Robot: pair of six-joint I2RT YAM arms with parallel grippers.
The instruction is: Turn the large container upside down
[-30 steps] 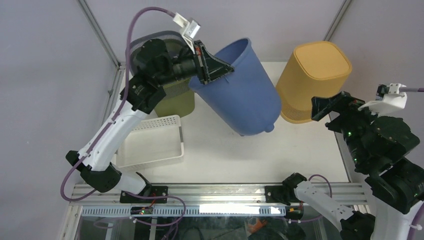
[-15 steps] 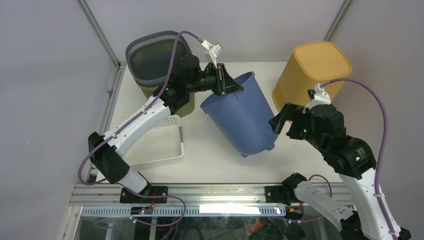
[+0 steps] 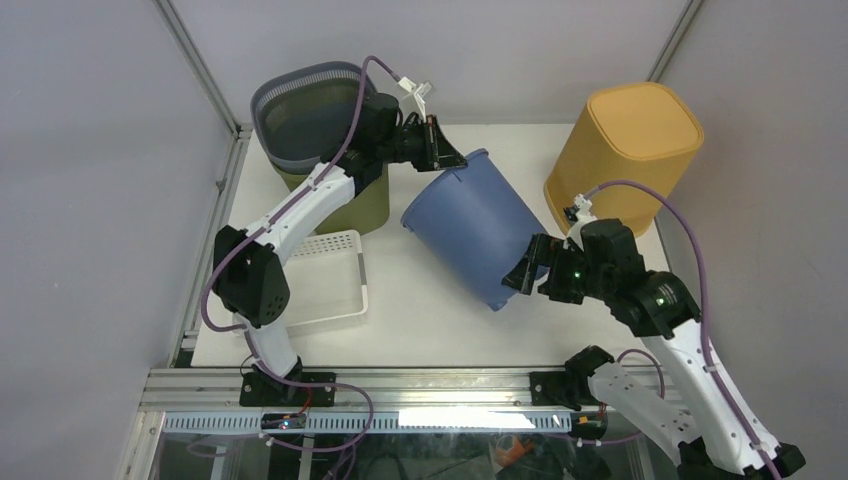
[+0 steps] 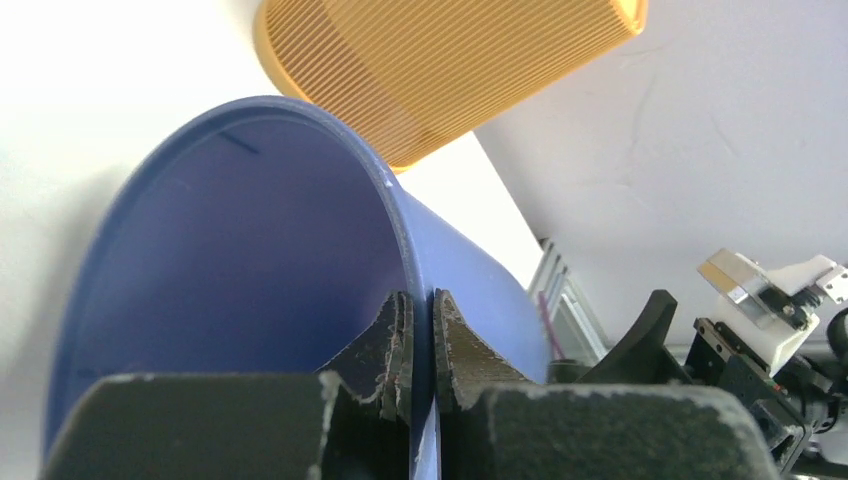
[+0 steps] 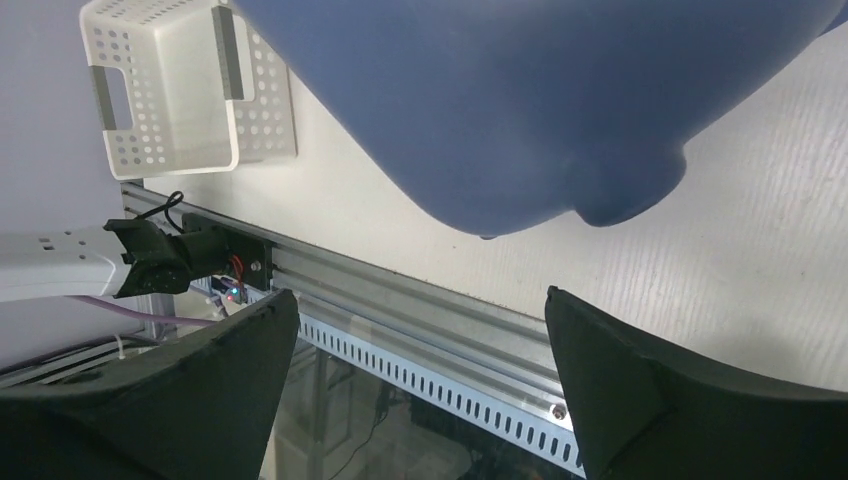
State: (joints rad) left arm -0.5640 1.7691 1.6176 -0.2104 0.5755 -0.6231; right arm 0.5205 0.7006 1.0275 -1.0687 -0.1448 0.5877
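Count: three bins and one basket on the white table, two grippers in play.
- one blue container, the large one
- one yellow ribbed bin, standing mouth down at far right
- one olive bin with a grey rim, far left
- one white perforated basket, near left

Blue container: mid-table, between the olive and yellow bins and touching neither. It is tipped far over. Its long axis runs diagonally, with the open mouth aimed up toward the far left and the footed base toward the near right. You cannot tell whether the base touches the table.

Left gripper: your fingers are pinched tight on the far edge of the container's rim, one finger inside the wall and one outside, with only the wall's thickness between them.

Right gripper: spread wide and holding nothing. It sits just beside the container's base, on the near-right side. In the right wrist view the rounded base fills the top of the frame above both fingers, with no contact visible.
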